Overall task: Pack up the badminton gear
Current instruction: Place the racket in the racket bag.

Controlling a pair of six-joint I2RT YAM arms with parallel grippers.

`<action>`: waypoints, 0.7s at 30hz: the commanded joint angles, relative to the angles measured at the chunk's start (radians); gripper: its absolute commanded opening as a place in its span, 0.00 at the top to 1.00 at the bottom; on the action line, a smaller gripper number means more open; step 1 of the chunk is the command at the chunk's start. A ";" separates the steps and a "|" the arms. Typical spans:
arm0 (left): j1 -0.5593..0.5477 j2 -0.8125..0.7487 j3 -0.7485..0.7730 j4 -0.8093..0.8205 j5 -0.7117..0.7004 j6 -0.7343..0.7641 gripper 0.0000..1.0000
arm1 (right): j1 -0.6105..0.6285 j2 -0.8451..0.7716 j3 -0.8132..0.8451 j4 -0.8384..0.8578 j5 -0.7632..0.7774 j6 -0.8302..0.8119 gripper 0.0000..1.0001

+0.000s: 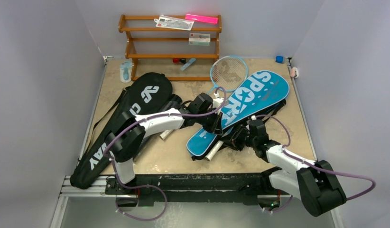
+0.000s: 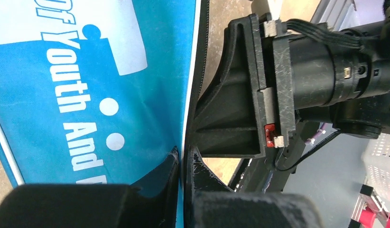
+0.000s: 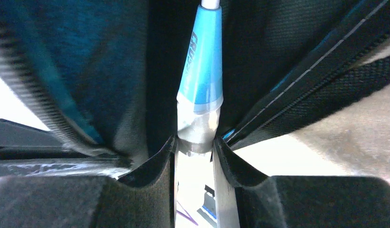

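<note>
Tightly, the jaws of the right gripper (image 3: 195, 147) were closed on the handle of a light-blue racket (image 3: 201, 71), whose shaft was seen running into the open mouth of the blue "SPORT" cover (image 1: 252, 97). The jaws of the left gripper (image 2: 181, 164) were pinched narrowly on that cover's white-piped edge. The cover was laid diagonally across the surface (image 1: 288, 137), with the black cover (image 1: 131, 114) well apart along the left edge and open room between them.
</note>
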 commanded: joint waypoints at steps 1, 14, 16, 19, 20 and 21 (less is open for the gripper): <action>-0.001 -0.064 -0.011 -0.028 0.035 0.023 1.00 | -0.003 -0.025 0.083 0.046 0.006 -0.013 0.79; -0.006 -0.100 -0.132 0.381 0.352 -0.232 1.00 | -0.003 -0.091 0.047 0.166 0.117 -0.002 0.79; -0.005 -0.115 -0.151 0.453 0.388 -0.284 1.00 | -0.003 -0.091 0.036 0.195 0.122 -0.002 0.79; -0.006 -0.124 -0.178 0.563 0.428 -0.366 1.00 | -0.003 -0.091 0.015 0.231 0.136 0.004 0.78; -0.007 -0.123 -0.182 0.586 0.438 -0.390 1.00 | -0.003 -0.088 0.009 0.247 0.140 0.004 0.78; -0.007 -0.122 -0.188 0.608 0.445 -0.407 1.00 | -0.003 -0.084 -0.001 0.273 0.142 0.007 0.77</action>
